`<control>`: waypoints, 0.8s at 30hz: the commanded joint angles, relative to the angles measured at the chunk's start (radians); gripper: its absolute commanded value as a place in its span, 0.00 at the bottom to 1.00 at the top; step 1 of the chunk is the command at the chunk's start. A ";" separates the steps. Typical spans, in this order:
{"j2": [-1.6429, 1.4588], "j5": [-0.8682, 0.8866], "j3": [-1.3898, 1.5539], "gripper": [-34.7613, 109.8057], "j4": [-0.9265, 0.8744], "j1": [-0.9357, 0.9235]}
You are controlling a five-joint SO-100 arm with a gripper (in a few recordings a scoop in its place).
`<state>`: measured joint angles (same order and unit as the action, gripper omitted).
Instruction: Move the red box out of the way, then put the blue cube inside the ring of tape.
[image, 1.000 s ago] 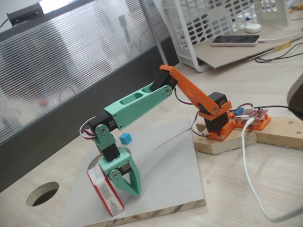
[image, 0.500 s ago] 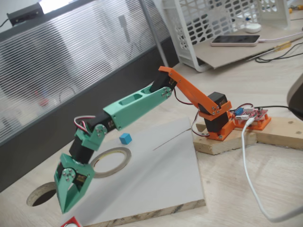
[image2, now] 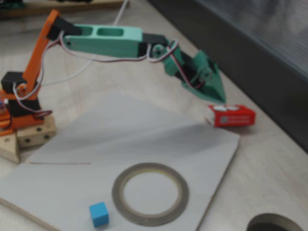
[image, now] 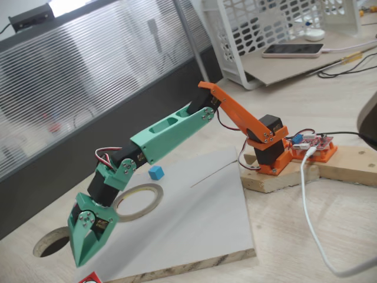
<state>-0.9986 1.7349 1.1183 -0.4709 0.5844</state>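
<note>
My green gripper (image: pixel 80 259) hangs shut past the left edge of the grey board (image: pixel 194 224), fingers pointing down with nothing between them. In a fixed view the gripper (image2: pixel 220 99) tip is just above the red box (image2: pixel 231 116), which lies flat on the table off the board's corner. Only a corner of the red box (image: pixel 89 277) shows at the bottom edge in a fixed view. The ring of tape (image: pixel 136 201) lies flat on the board, its opening bare. The blue cube (image: pixel 155 172) sits on the board just outside the ring of tape (image2: pixel 150 193); blue cube (image2: pixel 98 214).
A dark round hole (image: pixel 53 242) is cut in the tabletop left of the gripper. The orange arm base (image: pixel 272 154) stands on wooden blocks beside a red circuit board (image: pixel 316 144). A white cable (image: pixel 309 206) crosses the right side. A white basket (image: pixel 277 35) stands at the back.
The arm swung left off the board, and the red box went from the board's front edge onto the table. The tape ring is now uncovered. Little has moved in the last half second.
</note>
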 commanded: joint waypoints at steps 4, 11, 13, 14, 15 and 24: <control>-0.037 0.018 0.005 0.24 0.000 0.012; -0.054 0.025 0.006 0.24 -0.201 0.011; -0.092 0.026 0.006 0.24 -0.313 0.009; -0.115 0.026 0.006 0.24 -0.367 0.009; -0.137 0.026 0.006 0.24 -0.416 0.009; -0.213 0.028 0.006 0.24 -0.847 -0.031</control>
<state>-1.1428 1.7349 1.1244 -1.1643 0.5706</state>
